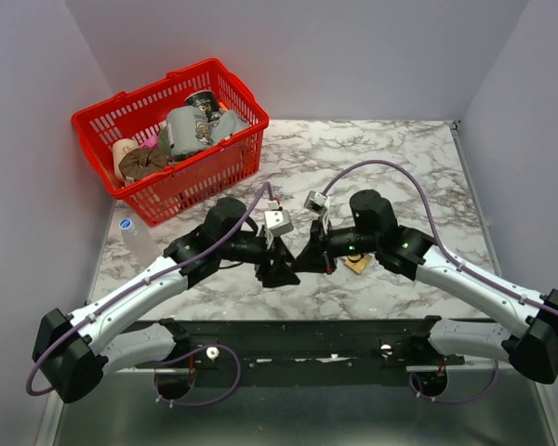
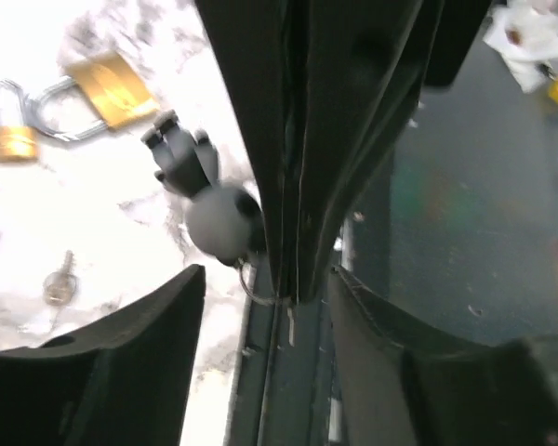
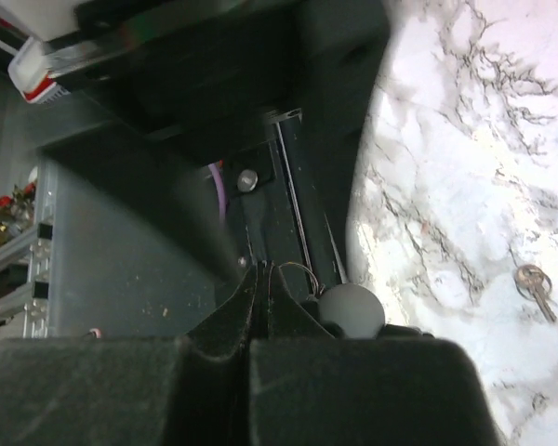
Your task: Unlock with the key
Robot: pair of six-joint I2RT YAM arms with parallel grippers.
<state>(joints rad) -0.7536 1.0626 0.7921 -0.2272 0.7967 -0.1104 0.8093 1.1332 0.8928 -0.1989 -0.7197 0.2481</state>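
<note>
left gripper (image 1: 281, 271) sits by the middle of the table's near edge with its fingers (image 2: 121, 372) spread open, straddling the tip of the right gripper (image 3: 260, 277), which is pinched closed on a thin wire ring (image 2: 251, 283). on that ring are a grey ball (image 2: 219, 223) and the key (image 2: 177, 153), only its black head showing, over the marble by that near edge. a big padlock (image 2: 107, 88), a small padlock (image 2: 14, 139) and a loose silver key (image 2: 60, 283) lie on the table (image 1: 400, 158) nearby, and a red basket (image 1: 195, 177) fills the far left corner.
</note>
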